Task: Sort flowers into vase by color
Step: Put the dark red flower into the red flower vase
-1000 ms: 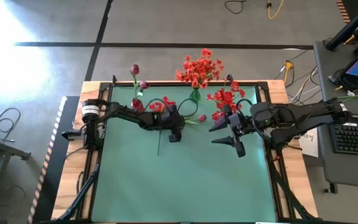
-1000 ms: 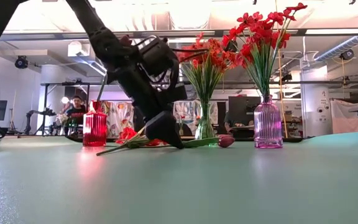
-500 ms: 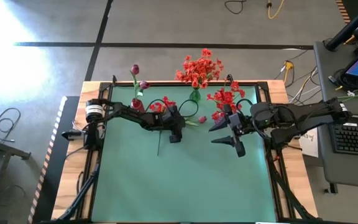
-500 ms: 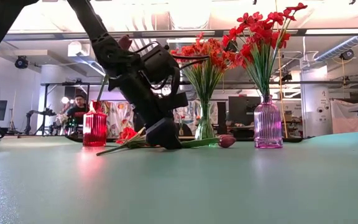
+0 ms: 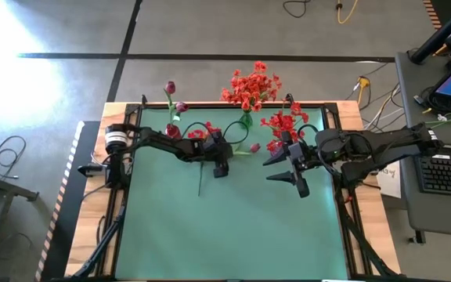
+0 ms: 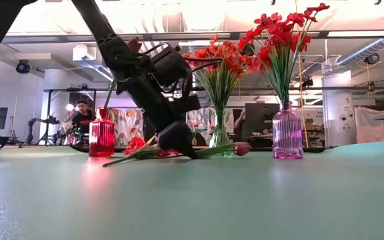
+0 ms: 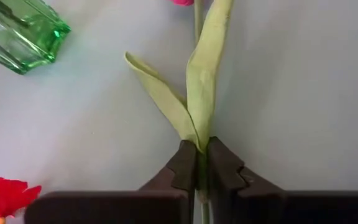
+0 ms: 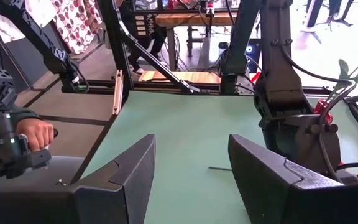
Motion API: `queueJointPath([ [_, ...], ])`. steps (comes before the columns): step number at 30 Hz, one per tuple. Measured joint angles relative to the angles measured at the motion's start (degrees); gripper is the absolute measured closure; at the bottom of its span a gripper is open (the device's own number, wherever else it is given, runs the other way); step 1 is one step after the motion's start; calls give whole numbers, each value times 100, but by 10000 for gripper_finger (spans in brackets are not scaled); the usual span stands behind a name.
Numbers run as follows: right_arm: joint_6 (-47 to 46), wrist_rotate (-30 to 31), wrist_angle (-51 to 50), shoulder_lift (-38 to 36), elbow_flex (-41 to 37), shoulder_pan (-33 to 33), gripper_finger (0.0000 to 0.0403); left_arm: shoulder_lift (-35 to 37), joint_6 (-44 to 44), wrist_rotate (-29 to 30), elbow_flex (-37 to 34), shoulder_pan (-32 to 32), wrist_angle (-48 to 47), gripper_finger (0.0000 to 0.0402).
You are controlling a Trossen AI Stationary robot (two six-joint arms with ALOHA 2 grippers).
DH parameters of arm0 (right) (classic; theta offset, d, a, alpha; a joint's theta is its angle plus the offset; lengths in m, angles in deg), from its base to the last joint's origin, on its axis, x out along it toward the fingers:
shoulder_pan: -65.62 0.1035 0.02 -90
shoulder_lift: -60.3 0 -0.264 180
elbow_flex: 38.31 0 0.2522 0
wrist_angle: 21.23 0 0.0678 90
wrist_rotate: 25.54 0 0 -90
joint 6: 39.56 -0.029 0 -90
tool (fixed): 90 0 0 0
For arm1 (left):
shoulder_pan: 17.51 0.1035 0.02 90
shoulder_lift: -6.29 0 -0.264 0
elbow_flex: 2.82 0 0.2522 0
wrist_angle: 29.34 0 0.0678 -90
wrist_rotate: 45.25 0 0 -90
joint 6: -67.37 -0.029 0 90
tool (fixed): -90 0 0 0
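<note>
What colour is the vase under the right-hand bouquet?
Pink-purple ribbed glass vase, clearest in the low view.

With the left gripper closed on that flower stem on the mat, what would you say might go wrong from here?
The left gripper pinches the thin green stem with long leaves right at the fingertips, so the magenta-budded flower could slip or swing on lifting. The green glass vase stands close by, and a careless sweep might knock it. A loose red flower lies beside the stem and might get dragged along.

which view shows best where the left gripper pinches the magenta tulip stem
The left wrist view: the left gripper is shut on the thin green stem of the magenta tulip, just below its leaves. The low view shows the bud lying on the table; the high view shows it tiny.
</note>
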Motion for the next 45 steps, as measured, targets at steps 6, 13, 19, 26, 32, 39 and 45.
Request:
queueJointPath([
  [6,9,0,-2,0,0,-2,209,331,4,-85,-21,-26,-509,401],
  [13,33,2,1,0,0,-1,209,765,84,-61,-19,-56,-1073,401],
  [19,44,2,4,0,0,-1,209,1098,74,-151,-19,-224,-1472,402],
  [26,44,2,0,0,0,0,209,1233,87,-660,-12,-593,-1511,401],
  [32,44,2,2,0,0,0,209,1174,216,-660,-10,-927,-1514,401],
  [39,44,2,0,0,0,0,209,1174,543,-658,-10,-1155,-1496,401],
  [45,44,2,0,0,-2,-2,209,1129,744,-658,-8,-1287,-1447,401],
])
